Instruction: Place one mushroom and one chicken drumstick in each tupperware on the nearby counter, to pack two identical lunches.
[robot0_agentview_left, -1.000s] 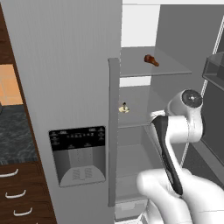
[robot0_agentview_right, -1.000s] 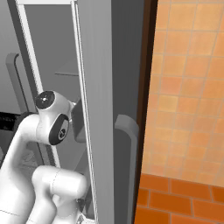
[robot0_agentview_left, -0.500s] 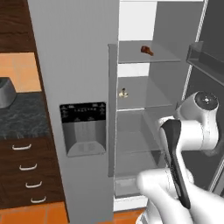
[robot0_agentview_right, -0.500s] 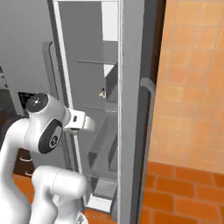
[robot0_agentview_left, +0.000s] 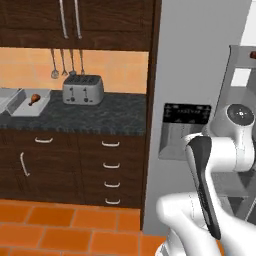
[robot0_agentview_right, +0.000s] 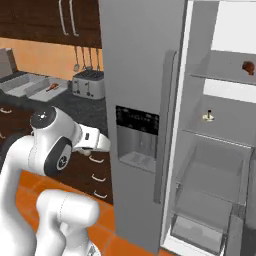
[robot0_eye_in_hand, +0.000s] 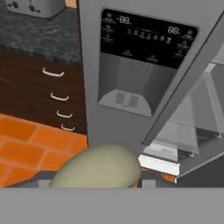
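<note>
The jaws hold a beige mushroom (robot0_eye_in_hand: 97, 169), whose rounded cap sits at the bottom of the hand view; they are partly closed around it. Beyond it in that view stand the grey fridge door with its dark dispenser panel (robot0_eye_in_hand: 146, 41), orange floor tiles (robot0_eye_in_hand: 26, 144) and dark drawer fronts with curved silver handles.

In the left base view the black-grey marbled bench (robot0_agentview_left: 95, 114) runs along the far wall. A silver toaster (robot0_agentview_left: 83, 89) stands on it, and to the toaster's left sit two pale tupperware containers; the nearer-to-toaster one (robot0_agentview_left: 22, 106) holds a reddish-brown drumstick (robot0_agentview_left: 33, 98).

In the right base view the fridge (robot0_agentview_right: 150, 75) stands open on the right. A second drumstick (robot0_agentview_right: 248, 66) lies on an upper shelf, and a second mushroom (robot0_agentview_right: 209, 116) on the shelf below it.
</note>
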